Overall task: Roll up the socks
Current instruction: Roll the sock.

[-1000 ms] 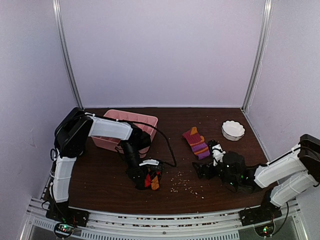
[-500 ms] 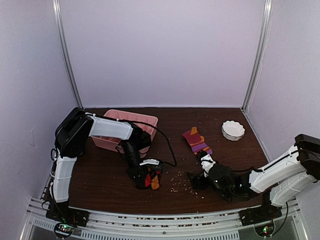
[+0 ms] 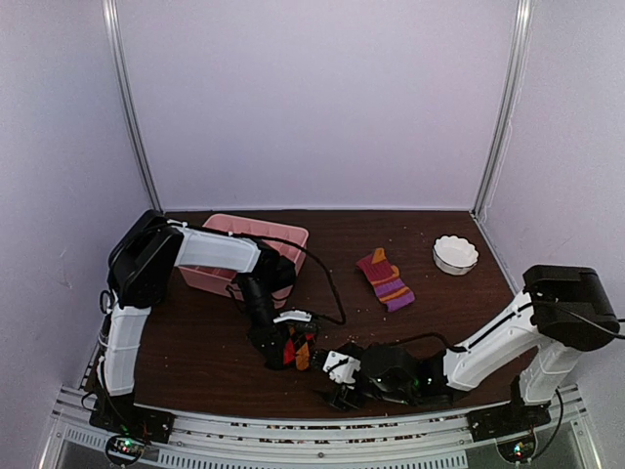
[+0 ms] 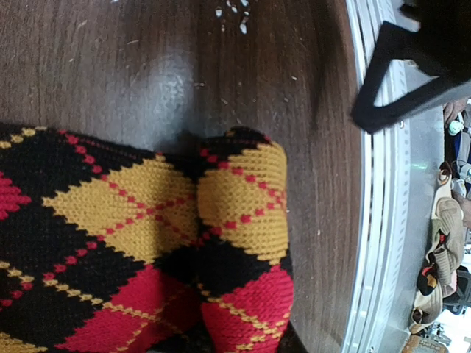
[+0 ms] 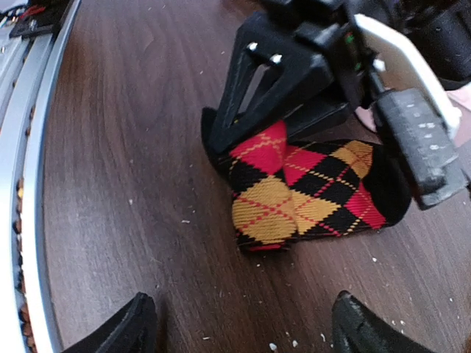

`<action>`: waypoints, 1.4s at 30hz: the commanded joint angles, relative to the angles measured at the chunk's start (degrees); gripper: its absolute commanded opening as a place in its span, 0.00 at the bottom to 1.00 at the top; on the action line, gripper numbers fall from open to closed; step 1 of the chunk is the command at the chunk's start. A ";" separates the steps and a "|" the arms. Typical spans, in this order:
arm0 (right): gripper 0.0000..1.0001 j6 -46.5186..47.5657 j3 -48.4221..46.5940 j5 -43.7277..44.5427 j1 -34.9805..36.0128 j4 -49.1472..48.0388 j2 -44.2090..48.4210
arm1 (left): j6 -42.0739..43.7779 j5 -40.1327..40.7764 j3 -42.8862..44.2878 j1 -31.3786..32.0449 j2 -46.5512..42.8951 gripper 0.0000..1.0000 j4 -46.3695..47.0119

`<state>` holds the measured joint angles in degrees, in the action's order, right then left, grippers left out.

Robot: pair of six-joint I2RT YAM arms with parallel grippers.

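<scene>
A folded argyle sock (image 3: 299,353) in black, yellow and red lies on the dark table near the front. My left gripper (image 3: 291,344) is shut on it from above. In the right wrist view its black fingers (image 5: 254,95) clamp the sock's (image 5: 309,195) far end. The same knit (image 4: 147,243) fills the left wrist view. My right gripper (image 3: 340,387) sits low by the front edge, just right of that sock. It is open (image 5: 246,331) and nothing is between its fingertips. A striped purple, orange and dark red sock (image 3: 384,278) lies flat, further back and apart.
A pink tray (image 3: 256,231) stands at the back left behind the left arm. A white bowl (image 3: 455,254) sits at the back right. Crumbs (image 3: 363,358) are scattered on the wood. The metal rail (image 5: 29,191) of the table's front edge runs close to my right gripper.
My right arm has swung from the right middle of the table forward and left, ending beside the argyle sock. Its jaws have narrowed slightly. The left arm and its sock have stayed put.
</scene>
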<state>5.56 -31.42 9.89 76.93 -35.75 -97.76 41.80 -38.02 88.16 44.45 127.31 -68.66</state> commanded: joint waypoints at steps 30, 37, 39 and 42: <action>0.00 5.19 -13.41 -22.46 -11.55 8.10 -15.11 | 0.90 5.08 -7.01 -1.45 -7.20 0.52 8.39; 0.00 1.05 -12.01 -26.42 -12.14 12.58 -14.82 | -2.45 7.64 -16.51 -3.57 -19.86 0.98 18.39; 0.00 -0.34 -13.23 -27.71 -12.42 15.71 -15.02 | -3.09 8.75 -18.84 -4.11 -23.52 0.98 21.21; 0.00 -3.17 -15.00 -29.90 -13.39 18.72 -16.07 | -3.36 13.41 -22.92 -4.45 -30.75 0.98 26.43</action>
<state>7.29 -46.39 -15.70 64.53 -32.08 -111.24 39.81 -30.46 68.93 40.73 104.20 -51.20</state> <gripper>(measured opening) 0.065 0.980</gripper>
